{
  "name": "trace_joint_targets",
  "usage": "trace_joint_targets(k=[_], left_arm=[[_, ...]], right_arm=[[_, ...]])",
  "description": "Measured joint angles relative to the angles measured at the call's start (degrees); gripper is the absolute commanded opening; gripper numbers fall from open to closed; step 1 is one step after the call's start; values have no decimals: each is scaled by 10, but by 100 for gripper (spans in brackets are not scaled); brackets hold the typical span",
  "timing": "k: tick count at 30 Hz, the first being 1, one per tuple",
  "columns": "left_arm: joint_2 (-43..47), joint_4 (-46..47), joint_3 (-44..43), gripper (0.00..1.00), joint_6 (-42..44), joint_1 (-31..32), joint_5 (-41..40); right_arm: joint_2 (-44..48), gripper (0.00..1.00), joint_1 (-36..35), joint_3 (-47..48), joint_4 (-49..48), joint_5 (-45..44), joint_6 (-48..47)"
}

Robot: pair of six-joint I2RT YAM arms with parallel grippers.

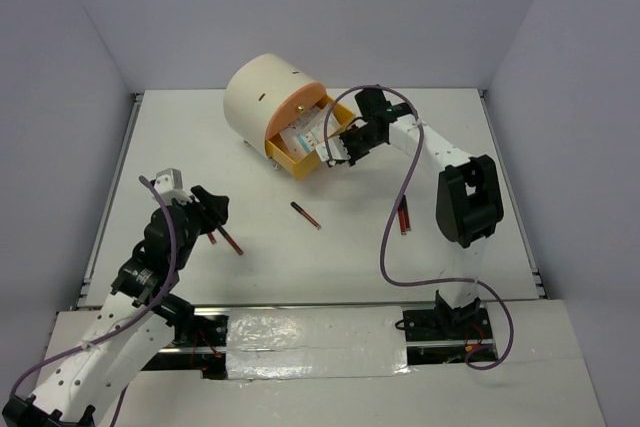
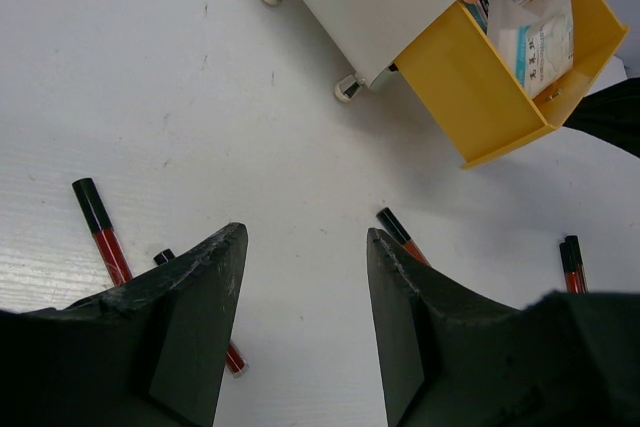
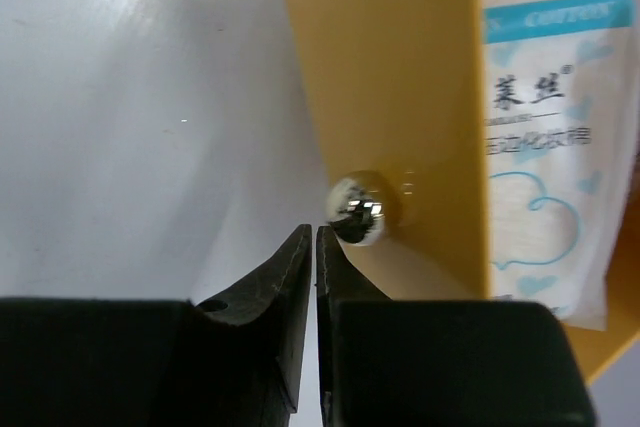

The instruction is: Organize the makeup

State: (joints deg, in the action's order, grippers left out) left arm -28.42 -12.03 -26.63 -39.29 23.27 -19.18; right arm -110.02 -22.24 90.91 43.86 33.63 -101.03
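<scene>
Slim black-and-red sticks lie loose on the white table: one in the middle (image 1: 305, 214), two by my left gripper (image 1: 228, 240) and a pair to the right (image 1: 404, 217). The left wrist view shows two at the left (image 2: 100, 232), one by the right finger (image 2: 398, 230) and the pair (image 2: 570, 265). Clear packets with white-blue contents (image 1: 305, 133) (image 2: 535, 32) (image 3: 545, 147) lie in the open yellow drawer (image 1: 290, 159). My left gripper (image 1: 215, 209) (image 2: 305, 237) is open and empty above the table. My right gripper (image 1: 335, 152) (image 3: 316, 232) is shut and empty, its tips beside the drawer's silver knob (image 3: 358, 209). The fan brush is out of view.
The cream cylindrical chest (image 1: 270, 97) stands at the back centre on small metal feet (image 2: 347, 88), its yellow drawer (image 2: 470, 87) pulled out toward the front right. The right arm's cable (image 1: 390, 237) loops over the table. Grey walls close in the table.
</scene>
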Motion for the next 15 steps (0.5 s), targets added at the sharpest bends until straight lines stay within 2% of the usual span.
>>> trace_joint_targets(k=[12, 15], left_arm=[[0, 0, 0, 64, 0, 0, 0], [0, 0, 0, 64, 0, 0, 0]], right_arm=[[-44, 18, -12, 84, -35, 0, 77], [-47, 22, -13, 86, -45, 2, 99]])
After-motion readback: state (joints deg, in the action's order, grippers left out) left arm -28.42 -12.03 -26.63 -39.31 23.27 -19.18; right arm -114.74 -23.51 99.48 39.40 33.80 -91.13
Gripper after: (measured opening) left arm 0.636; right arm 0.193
